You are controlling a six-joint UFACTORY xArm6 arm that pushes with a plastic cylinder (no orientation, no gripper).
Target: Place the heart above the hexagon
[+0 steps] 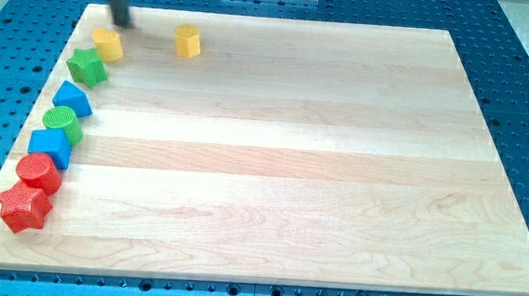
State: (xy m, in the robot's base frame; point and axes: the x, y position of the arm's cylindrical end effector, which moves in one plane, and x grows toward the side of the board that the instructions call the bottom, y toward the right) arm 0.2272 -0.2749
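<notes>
Two small yellow blocks lie near the board's top left. The one at the left (107, 44) looks like the heart. The one further right (188, 41) looks like the hexagon, though both shapes are small and hard to make out. They lie apart, at about the same height in the view. My tip (122, 23) is at the board's top left, just above and slightly right of the left yellow block, close to it; whether they touch cannot be told. The right yellow block is well to the right of the tip.
A curved row of blocks runs down the board's left edge: a green star (87, 66), a blue block (72, 100), a green cylinder (63, 125), a blue block (50, 148), a red cylinder (39, 171) and a red star (24, 208). The wooden board (319, 170) sits on a blue perforated table.
</notes>
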